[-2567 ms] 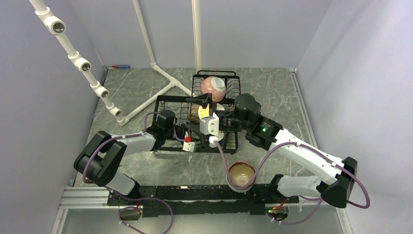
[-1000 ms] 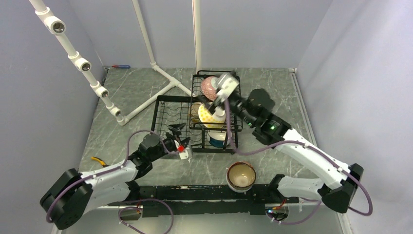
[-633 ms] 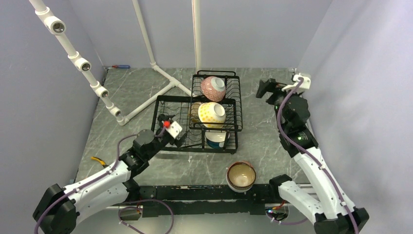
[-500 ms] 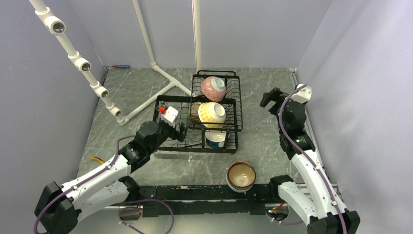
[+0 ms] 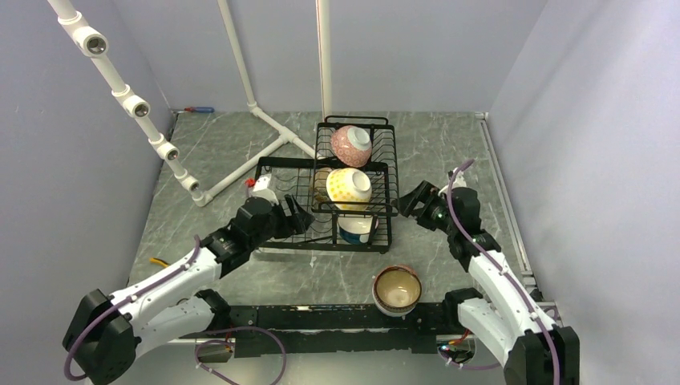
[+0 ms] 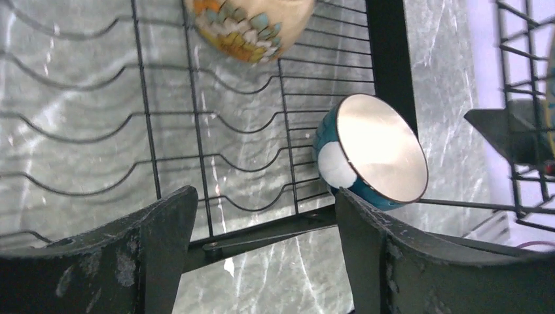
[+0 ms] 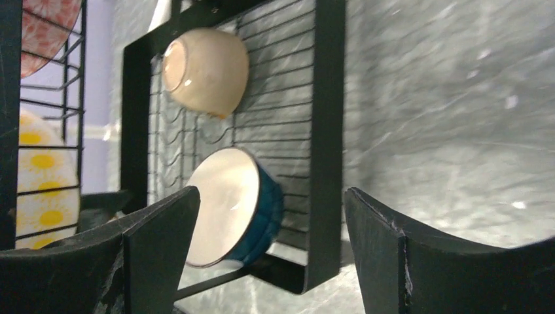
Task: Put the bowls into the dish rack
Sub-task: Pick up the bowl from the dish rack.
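The black wire dish rack (image 5: 265, 172) holds a pink-patterned bowl (image 5: 351, 144) and a yellow-dotted bowl (image 5: 349, 186) in its raised basket. A teal-and-white bowl (image 5: 354, 228) leans on its side in the lower tray, with a floral cream bowl (image 5: 320, 184) behind it. A brown-rimmed bowl stack (image 5: 398, 290) stands on the table near the arm bases. My left gripper (image 5: 294, 215) is open and empty at the rack's front-left; its view shows the teal bowl (image 6: 370, 154). My right gripper (image 5: 413, 200) is open and empty beside the rack's right edge, facing the teal bowl (image 7: 235, 206).
A white pipe frame (image 5: 265, 120) lies behind the rack, and a pipe with camera fittings (image 5: 132, 104) slants up at the left. A red-and-blue tool (image 5: 199, 109) lies at the back left. A yellow-handled tool (image 5: 160, 262) lies by the left arm. Grey walls enclose the table.
My right gripper left the yellow-dotted bowl in the raised basket, swung out to the right and came down beside the rack. My left gripper pulled back, then returned to the rack's front-left.
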Motion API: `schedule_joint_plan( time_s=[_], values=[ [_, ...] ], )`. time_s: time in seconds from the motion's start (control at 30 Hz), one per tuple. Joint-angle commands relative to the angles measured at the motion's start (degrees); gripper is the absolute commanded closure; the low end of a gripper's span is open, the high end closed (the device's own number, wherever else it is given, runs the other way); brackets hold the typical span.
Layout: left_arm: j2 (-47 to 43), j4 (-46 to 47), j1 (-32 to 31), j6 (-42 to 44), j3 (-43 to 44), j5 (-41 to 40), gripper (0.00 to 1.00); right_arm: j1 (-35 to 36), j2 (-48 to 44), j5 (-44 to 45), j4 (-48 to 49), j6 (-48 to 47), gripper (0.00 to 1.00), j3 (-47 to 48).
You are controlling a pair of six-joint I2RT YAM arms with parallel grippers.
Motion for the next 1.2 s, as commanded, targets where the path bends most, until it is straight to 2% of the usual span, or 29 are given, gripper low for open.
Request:
schedule_joint_plan(
  time_s=[0.0,0.17,0.37,0.47,0.57,0.8,0.9,1.0,1.17],
  values=[
    [0.4,8.4,5.3,-14.8,-5.1,12.0,0.20,-0.3,3.2,-14.6,10.2,6.7,0.16,-1.1],
    [9.8,26.4,13.2,-22.4,-8.3,30.8,0.27,-0.2,6.6,-20.0,16.0,11.3,0.21,-4.5],
    [23.3,27.4,13.9,-21.4,0.2,43.3,0.27,0.5,9.1,-20.9,12.9,10.5,0.26,-3.4],
    [27.6,25.8,13.9,-21.8,3.1,44.5,0.26,1.1,11.4,-19.6,9.2,9.1,0.27,-2.5],
    [30.8,28.2,13.5,-22.7,4.6,47.1,0.26,2.8,13.5,-19.6,9.8,9.7,0.27,-2.5],
    [36.8,20.7,9.5,-19.6,10.8,48.8,0.31,8.7,19.5,-18.6,12.4,10.5,0.30,-0.5],
    [39.5,23.7,9.1,-21.2,10.6,50.7,0.37,8.9,20.3,-18.8,14.3,10.5,0.38,-0.6],
    [41.7,25.4,7.7,-21.7,11.9,52.0,0.42,9.2,21.8,-19.9,16.4,10.3,0.49,-0.3],
    [42.9,21.3,6.2,-19.1,14.6,51.7,0.47,9.8,24.0,-20.4,16.8,9.2,0.54,0.8]
  ],
)
